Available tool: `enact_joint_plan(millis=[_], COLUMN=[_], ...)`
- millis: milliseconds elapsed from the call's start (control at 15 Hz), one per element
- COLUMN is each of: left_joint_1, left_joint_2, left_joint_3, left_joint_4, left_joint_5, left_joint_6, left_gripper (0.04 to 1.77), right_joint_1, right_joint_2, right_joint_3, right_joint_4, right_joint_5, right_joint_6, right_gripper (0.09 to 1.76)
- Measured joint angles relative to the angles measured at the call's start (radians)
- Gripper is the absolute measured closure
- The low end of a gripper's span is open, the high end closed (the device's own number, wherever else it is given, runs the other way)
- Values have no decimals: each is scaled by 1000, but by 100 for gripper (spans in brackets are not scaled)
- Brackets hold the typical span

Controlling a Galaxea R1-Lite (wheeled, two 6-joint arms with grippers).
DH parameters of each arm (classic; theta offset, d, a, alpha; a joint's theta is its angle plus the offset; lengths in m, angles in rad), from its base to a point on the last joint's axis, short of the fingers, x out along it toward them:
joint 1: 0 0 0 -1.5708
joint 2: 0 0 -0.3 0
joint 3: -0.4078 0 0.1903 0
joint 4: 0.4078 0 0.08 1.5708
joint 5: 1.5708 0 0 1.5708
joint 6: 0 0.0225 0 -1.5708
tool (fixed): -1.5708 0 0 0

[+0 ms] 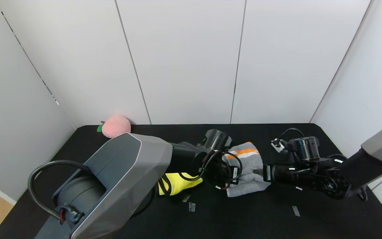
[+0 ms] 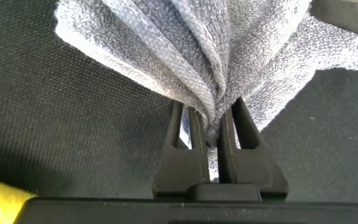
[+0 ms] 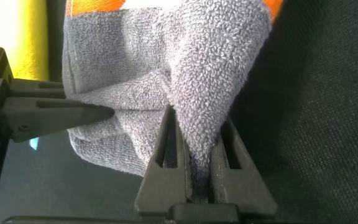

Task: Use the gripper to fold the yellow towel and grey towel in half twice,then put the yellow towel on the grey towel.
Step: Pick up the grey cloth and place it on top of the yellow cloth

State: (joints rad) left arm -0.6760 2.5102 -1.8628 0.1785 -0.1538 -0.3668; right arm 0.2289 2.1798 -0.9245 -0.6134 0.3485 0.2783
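You've got both grippers clamped on the grey towel (image 1: 249, 172), mid-tabletop (image 1: 277, 225): left gripper (image 2: 212, 134) and right gripper (image 3: 194, 155) jaws narrow, each pinching bunched terry. Yellow towel (image 1: 177, 182) lies just left of it. Risk: thick, soft folds slip out if you lift unevenly, skewing the fold.

Grey terry towel with orange stripes (image 1: 249, 169): one
Bright yellow soft cloth towel (image 1: 177, 183): one
Pink peach-shaped toy (image 1: 115, 126): one
Black-topped table (image 1: 244, 215): one
Robot grippers: two, left gripper (image 2: 211, 134), right gripper (image 3: 194, 162)
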Motion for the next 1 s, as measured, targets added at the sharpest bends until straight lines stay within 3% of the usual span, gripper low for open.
enact_joint_plan(millis=[533,1000], left_joint_1=[8,57], left_joint_2=[-95,-193], left_joint_3=[1,16], left_joint_4=[69,159], left_joint_5=[51,99], left_joint_6=[36,56], left_gripper=[160,160], right_joint_1=[24,110], right_joint_2=[-109,-162], right_joint_3=[-16,-82], right_joint_4=[6,13], right_joint_5=[39,57], right_joint_6=[52,87], right_gripper=[159,159])
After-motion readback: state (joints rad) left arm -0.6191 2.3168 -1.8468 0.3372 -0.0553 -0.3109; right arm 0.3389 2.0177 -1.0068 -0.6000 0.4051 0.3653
